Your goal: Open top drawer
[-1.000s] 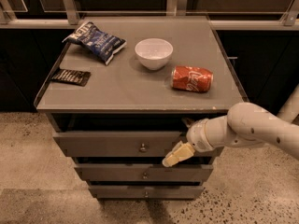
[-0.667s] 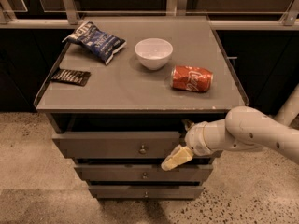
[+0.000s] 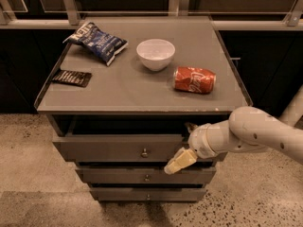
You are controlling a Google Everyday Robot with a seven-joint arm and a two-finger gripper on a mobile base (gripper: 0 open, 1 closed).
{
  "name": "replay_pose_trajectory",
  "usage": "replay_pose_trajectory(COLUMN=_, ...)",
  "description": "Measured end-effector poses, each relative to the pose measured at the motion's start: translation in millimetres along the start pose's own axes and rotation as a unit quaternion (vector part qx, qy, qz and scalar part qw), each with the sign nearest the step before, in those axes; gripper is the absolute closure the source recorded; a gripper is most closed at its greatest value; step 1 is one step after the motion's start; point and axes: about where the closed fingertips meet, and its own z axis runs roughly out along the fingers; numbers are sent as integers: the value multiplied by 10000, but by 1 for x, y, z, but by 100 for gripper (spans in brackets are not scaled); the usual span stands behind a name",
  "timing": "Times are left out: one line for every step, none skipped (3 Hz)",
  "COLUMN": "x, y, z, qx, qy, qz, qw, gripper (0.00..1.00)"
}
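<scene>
Dim warm overhead light, gripper (image 3: 177,162) pale against the shadowed top drawer (image 3: 109,148).

The grey surface (image 3: 142,96) carries a white bowl (image 3: 155,54). Left of the bowl lies a blue chip bag (image 3: 97,41), farther left a dark wrapper (image 3: 72,77), right of it a tipped red can (image 3: 194,80). The gripper (image 3: 182,159) is below the surface's front edge.

single arm (image 3: 265,135) enters from right edge, white and thick, reaching left and slightly down across near side of scene. wrist (image 3: 204,142) rounded, bent down-left. gripper (image 3: 179,161) pale yellow, at arm's left end, just right of centre, low in scene, tip pointing down-left.
</scene>
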Motion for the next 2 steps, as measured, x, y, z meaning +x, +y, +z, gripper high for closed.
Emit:
replay_pose_trajectory(x=-2, y=0, z=-2, qx=0, qy=0, qz=0, qw=10000, gripper=0)
replay_pose_trajectory(x=3, y=8, z=-4, qx=-175, qy=147, qz=81, qw=9997, gripper=0)
